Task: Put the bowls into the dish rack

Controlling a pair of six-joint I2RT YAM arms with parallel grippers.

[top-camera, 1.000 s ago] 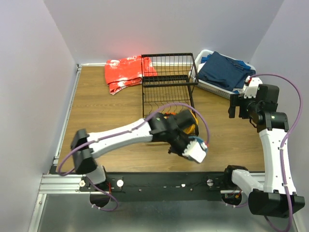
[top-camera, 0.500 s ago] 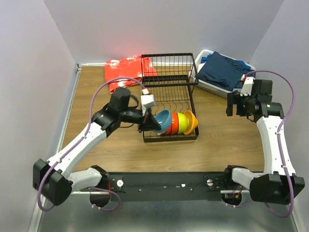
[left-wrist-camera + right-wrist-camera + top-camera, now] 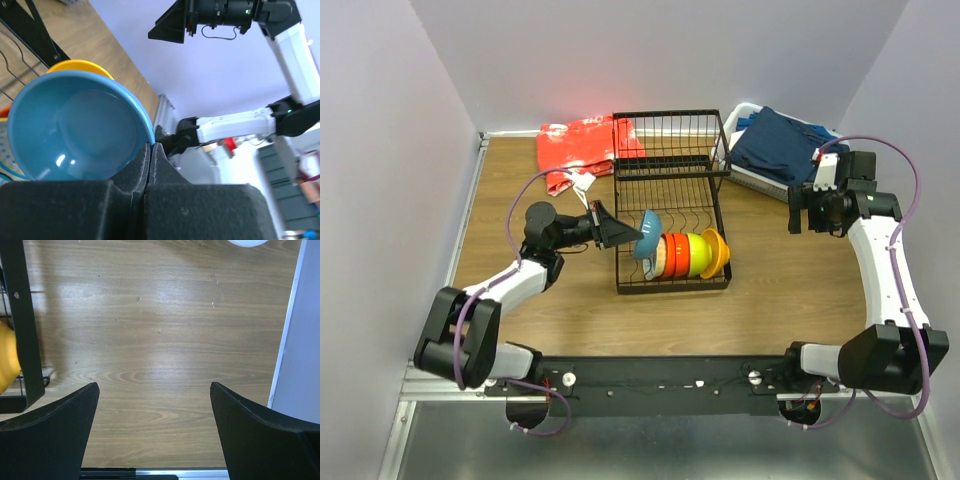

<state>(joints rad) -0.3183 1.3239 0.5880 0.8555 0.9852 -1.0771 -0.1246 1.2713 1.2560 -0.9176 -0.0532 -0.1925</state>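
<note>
At the far left, a crumpled red cloth (image 3: 582, 150) lies on the wooden tabletop (image 3: 540, 290) against the back wall, its right edge touching the rear left corner of the dish rack (image 3: 667, 171). The black wire rack stands in the middle, with a raised basket tier at the back and plate slots at the front. A row of bowls (image 3: 692, 255) stands on edge in the front slots, with a red-orange bowl (image 3: 671, 257) toward the left and a yellow-orange bowl (image 3: 717, 252) at the right end. A blue bowl (image 3: 648, 233) stands tilted on edge at the left end of this row, above the rack's front left part. Whether it rests on the wires cannot be told. To the right of the rack is a strip of bare wood. Beyond that strip a white basket (image 3: 758, 180) holding a blue cloth (image 3: 780, 145) sits near the rack's rear right corner.

The left arm (image 3: 510, 285) folds back at its elbow near the left edge and then reaches right, low over the tabletop. The left hand (image 3: 630, 234) is at the rack's left side, clenched on the rim of the blue bowl. In the wrist view its fingers (image 3: 135, 165) meet at the rim, and the bowl's hollow faces the camera.

The right arm (image 3: 885, 270) rises along the right side and bends inward. The right hand (image 3: 154, 386) hangs above the bare wood between rack and right wall, in front of the basket, spread wide and grasping nothing.
</note>
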